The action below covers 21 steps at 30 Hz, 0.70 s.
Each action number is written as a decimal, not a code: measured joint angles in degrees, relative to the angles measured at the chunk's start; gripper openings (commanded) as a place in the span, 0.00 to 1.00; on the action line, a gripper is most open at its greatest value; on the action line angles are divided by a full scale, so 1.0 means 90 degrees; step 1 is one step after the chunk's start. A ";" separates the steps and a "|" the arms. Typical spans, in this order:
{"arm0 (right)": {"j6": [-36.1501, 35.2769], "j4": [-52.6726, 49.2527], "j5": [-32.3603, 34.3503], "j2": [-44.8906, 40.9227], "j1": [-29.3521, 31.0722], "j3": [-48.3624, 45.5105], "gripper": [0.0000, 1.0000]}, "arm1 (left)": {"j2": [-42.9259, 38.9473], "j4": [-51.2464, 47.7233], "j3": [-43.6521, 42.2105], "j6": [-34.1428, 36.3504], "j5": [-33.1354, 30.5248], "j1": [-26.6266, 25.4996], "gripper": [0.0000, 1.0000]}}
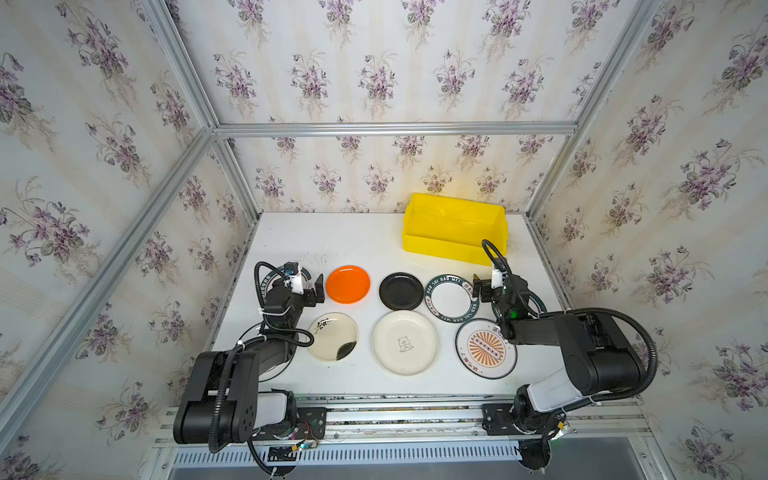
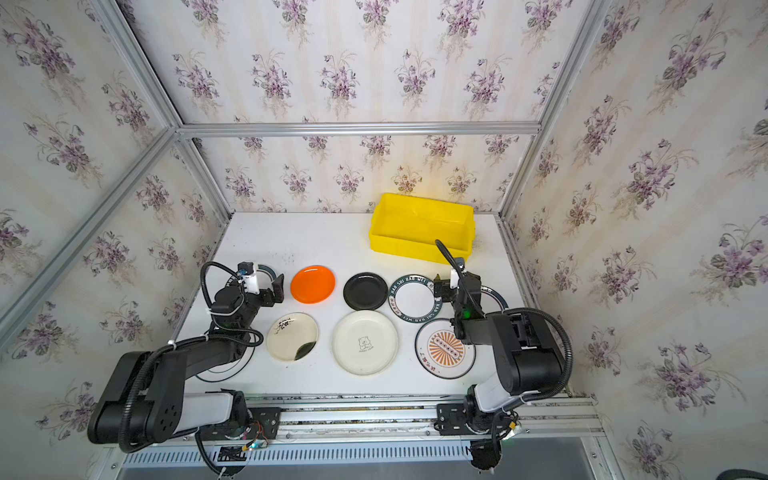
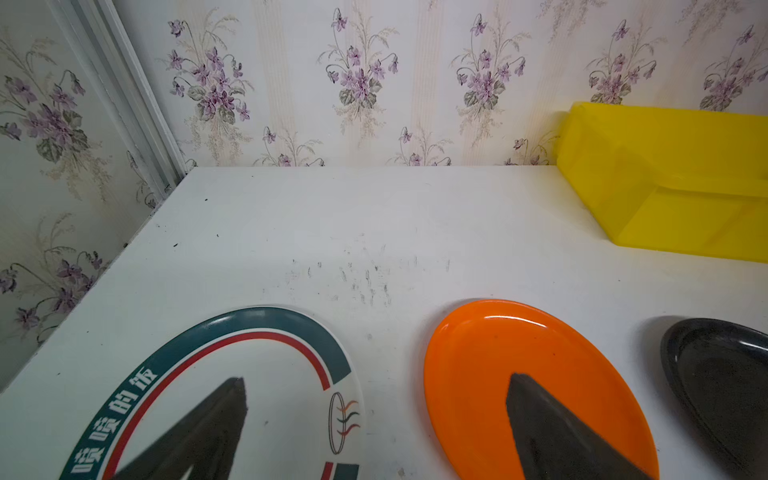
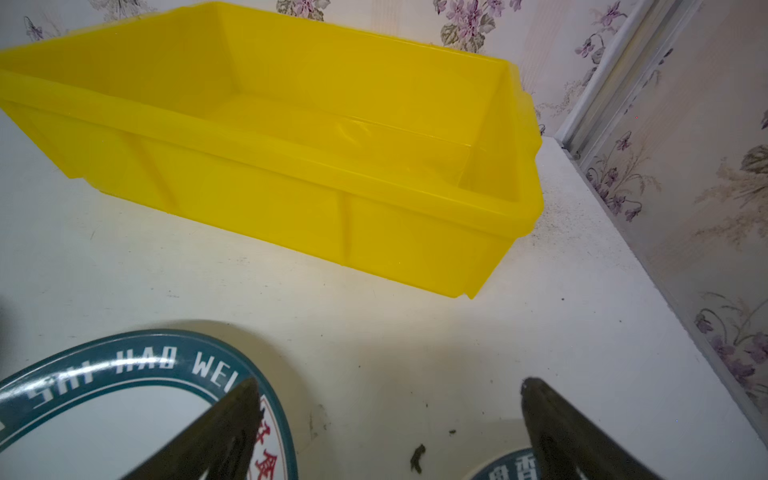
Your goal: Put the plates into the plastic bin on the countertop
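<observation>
My right gripper (image 4: 386, 386) hovers wide open over the lettered plate (image 4: 124, 365), with the plastic bin (image 4: 291, 166) (empty) straight ahead and near. My left gripper (image 3: 378, 378), equally spread and empty, sits farther off, above the plate left of the orange one.

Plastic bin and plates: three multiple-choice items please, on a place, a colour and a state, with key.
1. The plastic bin stands on the countertop: A far right; B far left; C near centre.
2. The plate between the black plate and the left gripper is: A blue; B orange; C green.
3. The right gripper is: A shut on a plate; B shut, empty; C open, empty.
A: both top views show it far back, right of centre. B: the orange plate lies there. C: its fingers stand apart, nothing between.
</observation>
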 measured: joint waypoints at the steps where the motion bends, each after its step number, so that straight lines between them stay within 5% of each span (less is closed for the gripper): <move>1: 0.0000 0.0000 0.0000 0.0000 0.0000 0.0000 1.00 | 0.0000 0.0000 0.0000 0.0000 0.0000 0.0000 1.00; 21: 0.0068 -0.0002 -0.0041 0.0000 -0.0066 0.0002 1.00 | 0.0000 0.0000 0.0000 0.0000 0.0000 0.0002 1.00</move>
